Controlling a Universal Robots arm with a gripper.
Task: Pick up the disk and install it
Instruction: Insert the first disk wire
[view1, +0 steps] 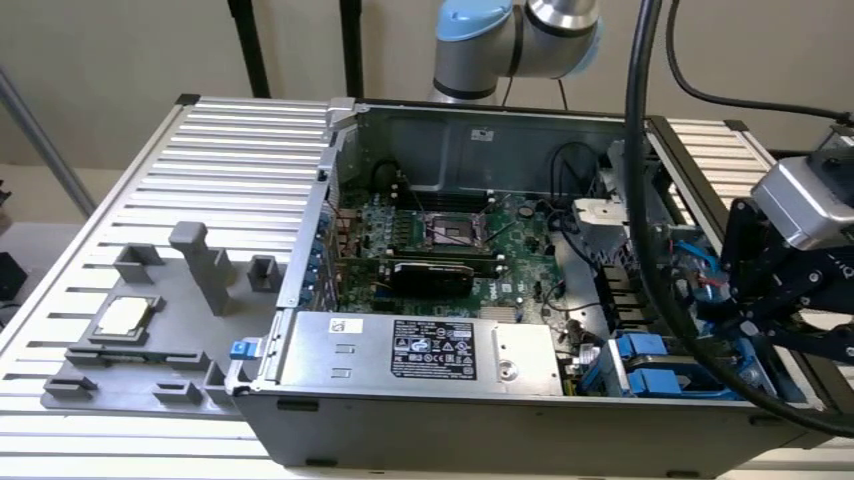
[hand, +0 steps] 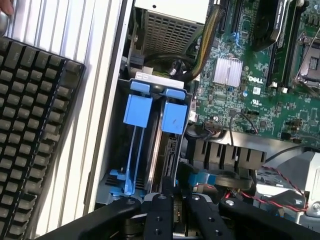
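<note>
The disk (hand: 169, 150) stands on edge in the drive bay at the case's corner, a grey slab between blue carrier rails with a blue tab (hand: 175, 117) at its end. A second blue tab (hand: 137, 107) sits beside it. My gripper (hand: 177, 195) is directly over the bay, its fingers (hand: 165, 200) close together on the slab's near edge. In the exterior view my gripper (view1: 731, 318) hangs over the case's right side, just behind the blue tabs (view1: 654, 365).
The open case holds a green motherboard (view1: 441, 240) and a silver power supply (view1: 414, 350) with a black label. Thick black cables (view1: 641, 150) run down to the wrist. A grey fixture with a small square chip (view1: 120, 318) lies at the exterior view's left. A keyboard (hand: 30, 125) lies beside the case.
</note>
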